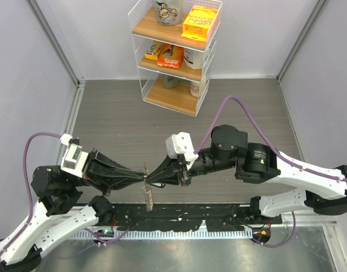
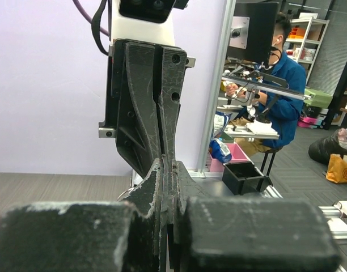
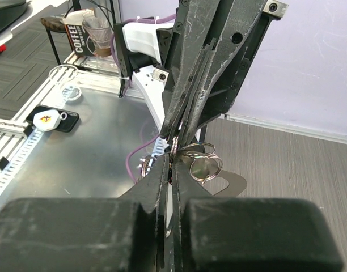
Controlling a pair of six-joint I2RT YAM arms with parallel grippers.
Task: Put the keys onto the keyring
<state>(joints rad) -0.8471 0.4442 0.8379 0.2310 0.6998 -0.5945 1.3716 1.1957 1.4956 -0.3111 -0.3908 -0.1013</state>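
Observation:
Both grippers meet tip to tip above the near edge of the table. My left gripper (image 1: 143, 179) (image 2: 168, 170) is shut. My right gripper (image 1: 153, 181) (image 3: 171, 161) is shut too, with a thin pale metal edge pinched between its fingers. The keyring chain (image 1: 148, 198) hangs straight down from where they meet. In the right wrist view, bright split rings (image 3: 204, 168) bunch beside the fingertips, and a flat silvery piece (image 3: 230, 184) hangs below them. The left gripper's fingertips (image 3: 174, 135) pinch the top of that bunch. The keys do not show as such.
A white wire shelf (image 1: 203, 62) with boxes and mugs stands at the back of the table. A black cable track (image 1: 179, 218) runs along the near edge under the grippers. Grey walls close in the left and right sides.

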